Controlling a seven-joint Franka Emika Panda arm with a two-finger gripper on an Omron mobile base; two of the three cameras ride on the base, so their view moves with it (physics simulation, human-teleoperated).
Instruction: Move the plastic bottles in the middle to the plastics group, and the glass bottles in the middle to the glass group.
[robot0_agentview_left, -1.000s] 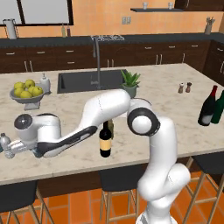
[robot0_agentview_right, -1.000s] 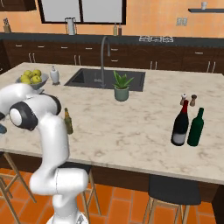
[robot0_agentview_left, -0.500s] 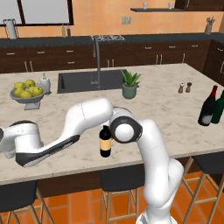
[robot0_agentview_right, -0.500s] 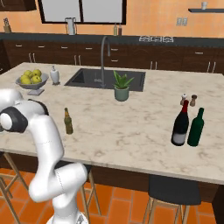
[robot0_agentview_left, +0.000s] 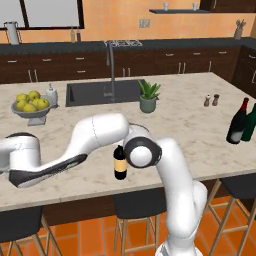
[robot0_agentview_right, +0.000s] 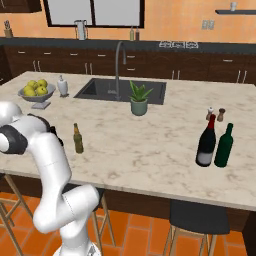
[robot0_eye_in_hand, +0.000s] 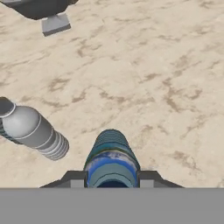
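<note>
We noted the gripper (robot0_eye_in_hand: 112, 186) closed on the small translucent blue plastic water bottle (robot0_eye_in_hand: 111, 159), one dark finger on each side of its body, the dark cap end toward the camera. We judged the hold to be a carry: the blue bottle hung above the mottled beige stone table (robot0_eye_in_hand: 144, 65), with the clear greyish ribbed water bottle (robot0_eye_in_hand: 33, 130) with the dark grey cap standing just beside it to one side, so the blue bottle was already near the plastics group and, in our reading, about ready to be set down there. The hand view gave us the grip and both plastic bottles; the left base view instead showed the white arm reaching far out over the near edge of the table, and the tall black wine bottle with the tan-yellow label (robot0_agentview_left: 119, 164) upright in the middle, partly behind an arm joint, not yet moved. The right base view showed the short olive-brown beer-type bottle (robot0_agentview_right: 78, 139) upright near the middle as well, and at the far end the red-topped dark wine bottle (robot0_agentview_right: 206, 142) next to the dark green bottle (robot0_agentview_right: 224, 147), the glass group.
</note>
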